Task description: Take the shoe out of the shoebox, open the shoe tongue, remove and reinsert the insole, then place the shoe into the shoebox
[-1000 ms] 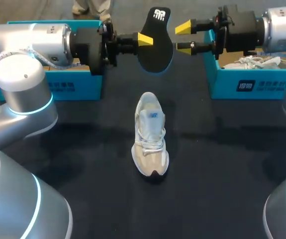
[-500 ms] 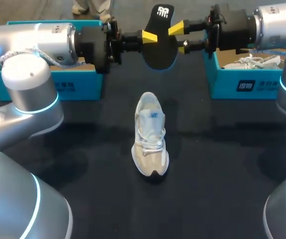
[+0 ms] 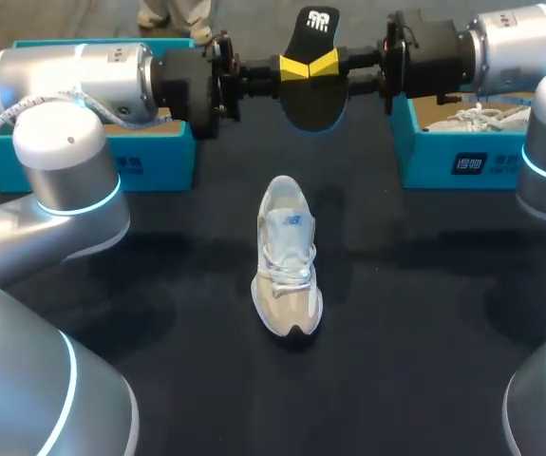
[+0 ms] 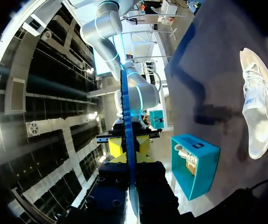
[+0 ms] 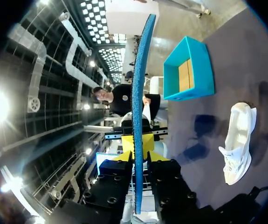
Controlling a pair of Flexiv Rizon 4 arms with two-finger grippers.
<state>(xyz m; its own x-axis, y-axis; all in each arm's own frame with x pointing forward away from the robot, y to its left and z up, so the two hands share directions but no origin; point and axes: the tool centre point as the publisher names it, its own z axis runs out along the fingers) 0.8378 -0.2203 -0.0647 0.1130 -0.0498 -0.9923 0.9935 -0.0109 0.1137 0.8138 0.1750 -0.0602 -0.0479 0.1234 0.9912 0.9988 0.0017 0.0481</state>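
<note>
Black fabric-looking surface (image 3: 415, 332) is filling most of the head view. Two teal boxes are sitting along its far side. The left shoebox (image 3: 149, 166) at ten o'clock is showing only a cardboard liner (image 3: 154, 116), and the right shoebox (image 3: 443, 161) at two o'clock is carrying a second shoe (image 3: 481, 119).

The shoe (image 3: 289, 256) I care about is sitting dead centre, upright on its sole, toe pointing at six o'clock and laces looking done up. It's well apart from both boxes.

The insole (image 3: 310, 103) isn't in it. It's hanging in the air up at twelve o'clock, flat face toward the head camera, printed end up.

The left pincer (image 3: 296, 66) is coming in from nine o'clock and the right pincer (image 3: 323, 65) from three. As far as I can tell, both are pinching the insole near its middle. The fingers are squeezed down to just the foam's thickness, and the yellow tips are nearly meeting. Both wrist views are showing it edge-on, running straight between the fingers.

I'm guessing it's light, thin and bendy, so it'll flop if it's only held at one end. For putting it back I'd be holding it near the heel end and feeding the toe end in first. The shoe looks soft and light too and will probably be sliding around on that cloth. The spare pincer should be steadying it at the heel collar or tongue, not squeezing the mesh.
</note>
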